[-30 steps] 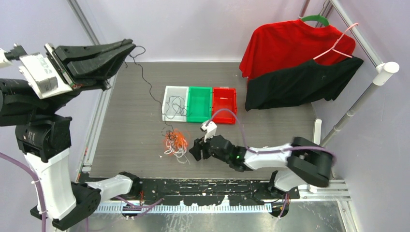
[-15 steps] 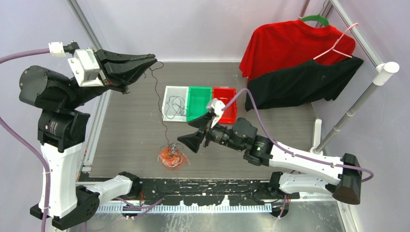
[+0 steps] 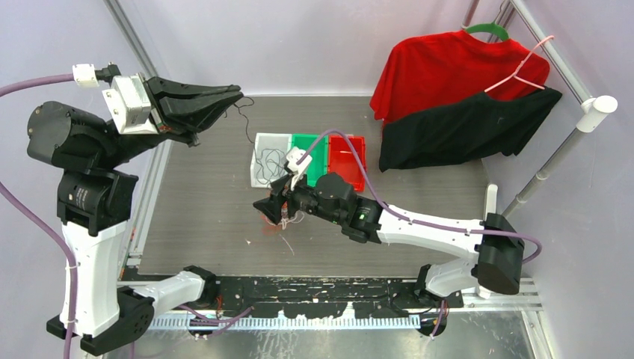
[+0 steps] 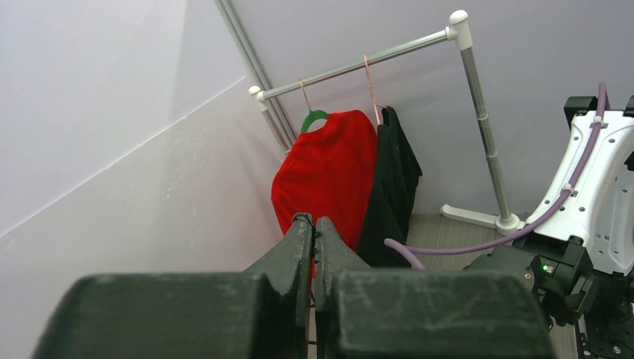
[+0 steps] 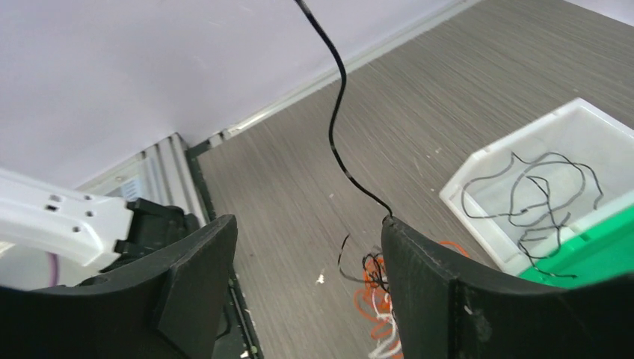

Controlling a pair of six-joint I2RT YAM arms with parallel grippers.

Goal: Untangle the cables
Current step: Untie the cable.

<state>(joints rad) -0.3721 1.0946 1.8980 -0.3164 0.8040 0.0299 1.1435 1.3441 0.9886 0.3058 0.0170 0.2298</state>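
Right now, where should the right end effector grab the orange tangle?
Probably where the black cord enters the orange tangle, coming straight down: the tangle lies flat on the table, the cord rises from it, and the right end effector hangs open above.

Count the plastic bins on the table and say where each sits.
3, in one row mid-table: white bin leftmost, holding loose black cable; green bin in the middle; red bin rightmost. The right arm overlaps the row's near edge.

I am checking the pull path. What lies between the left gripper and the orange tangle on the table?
One thin black cable spans it, from the shut left gripper down to the tangle, over bare table; the right wrist view shows it best.
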